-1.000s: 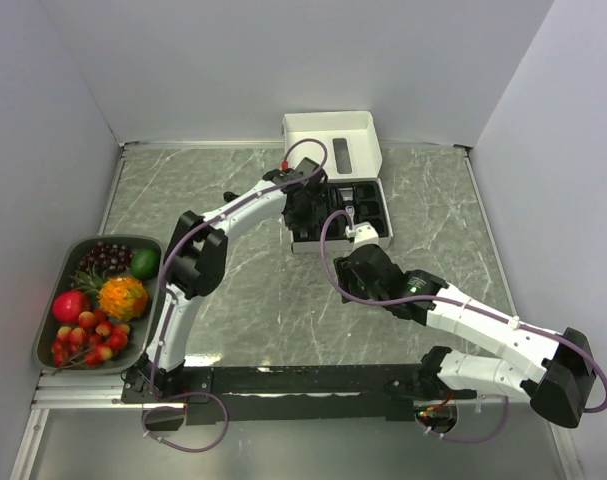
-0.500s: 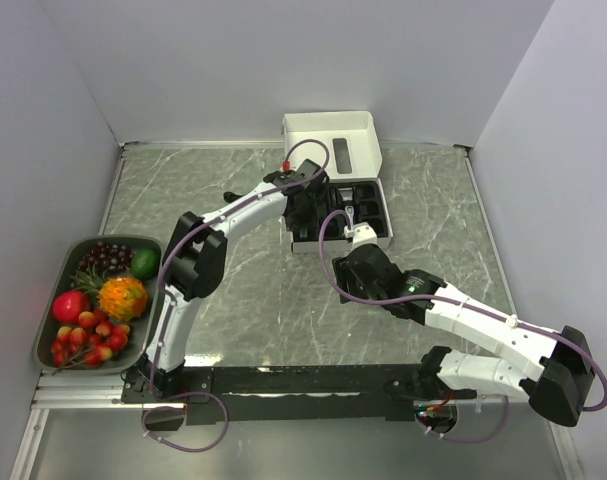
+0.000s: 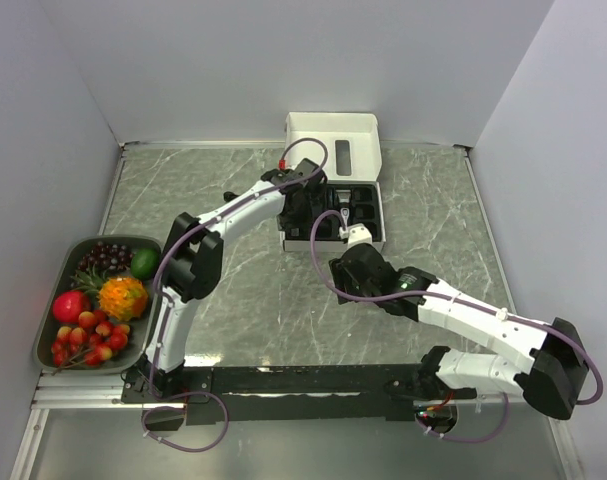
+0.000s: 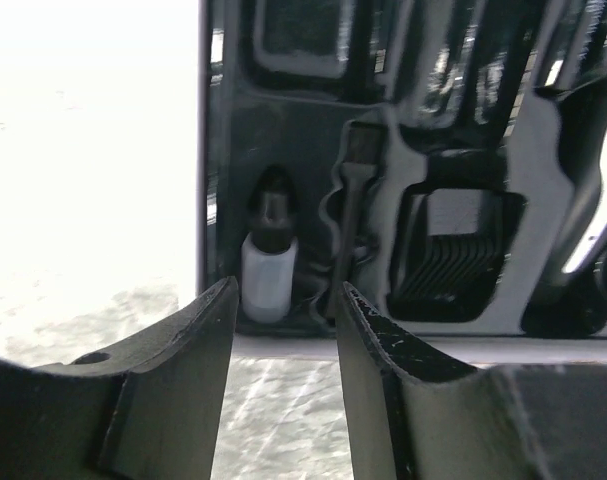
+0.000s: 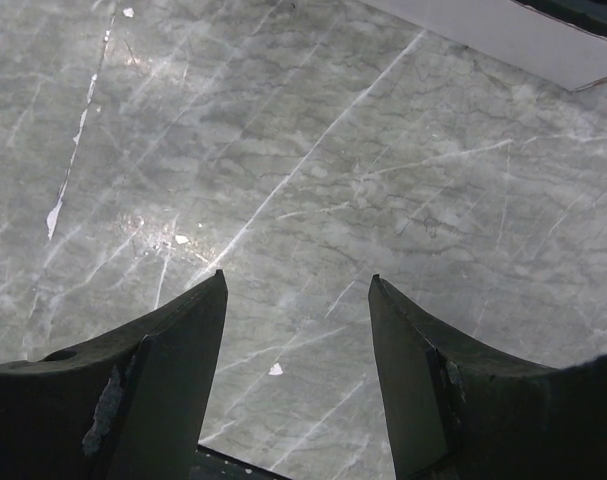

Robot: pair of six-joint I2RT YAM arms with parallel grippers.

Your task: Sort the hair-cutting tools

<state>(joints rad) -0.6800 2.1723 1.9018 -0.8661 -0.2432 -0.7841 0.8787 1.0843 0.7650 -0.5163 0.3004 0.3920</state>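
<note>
An open white box (image 3: 333,140) holds a black moulded tray (image 3: 368,215) of hair-cutting tools. In the left wrist view the tray (image 4: 223,200) holds a small white bottle with a black cap (image 4: 268,272), a thin brush (image 4: 352,225) and a black comb guard (image 4: 453,265). A silver-and-black piece (image 4: 598,215) shows at the right edge; I cannot tell if it is the clipper. My left gripper (image 4: 286,300) is open and empty at the tray's near-left edge (image 3: 301,205). My right gripper (image 5: 298,290) is open and empty over bare marble, just in front of the box (image 3: 345,262).
A grey tray of colourful fruit (image 3: 98,300) stands at the left edge of the marble table (image 3: 243,290). The box's white corner (image 5: 523,40) shows at the top right of the right wrist view. White walls close in the table.
The box has turned and shifted slightly to the left under the left gripper. The right arm has edged a little to the left. The left gripper has opened from nearly shut; the right stays open.
</note>
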